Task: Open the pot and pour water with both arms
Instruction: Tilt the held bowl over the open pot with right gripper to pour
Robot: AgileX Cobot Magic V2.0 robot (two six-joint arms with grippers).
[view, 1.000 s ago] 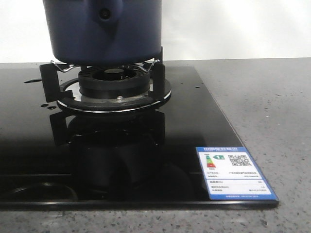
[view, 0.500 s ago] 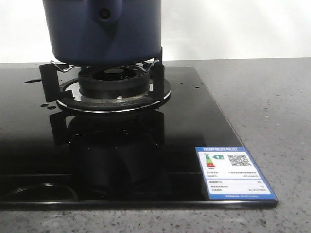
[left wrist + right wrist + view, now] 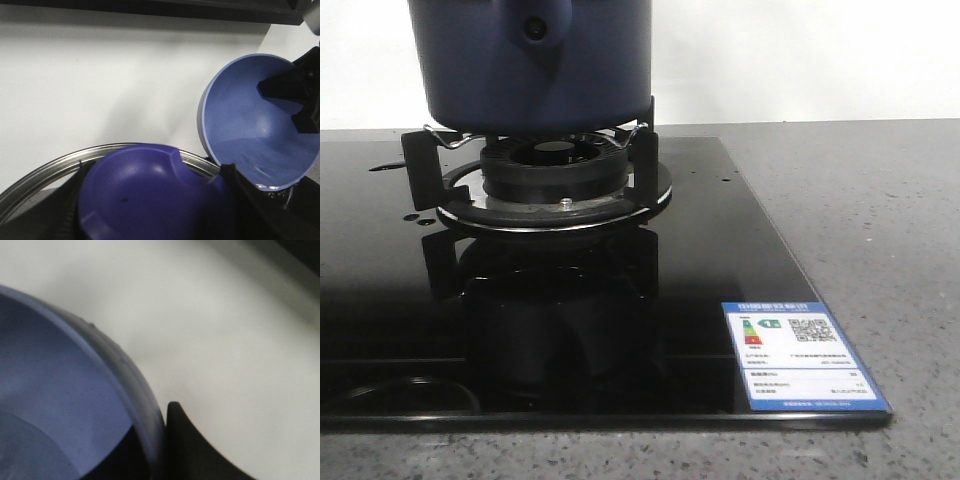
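Pot (image 3: pixel 535 70) sits on burner (image 3: pixel 552 170); left gripper (image 3: pixel 155 210) pinches lid knob (image 3: pixel 145 195); right gripper (image 3: pixel 155 450) pinches bowl (image 3: pixel 60 405).

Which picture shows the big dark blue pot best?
The front view: the pot sits on the burner stand, showing its side and handle mount, though its top is cut off. The left wrist view may show only a metal rim behind a purple knob. The right wrist view shows none of it, just a light blue bowl.

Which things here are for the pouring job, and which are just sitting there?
For the job:
pot
purple lid knob between the left gripper's fingers
light blue bowl, tipped, held by the right gripper

Just there:
burner stand
black stovetop
energy label sticker
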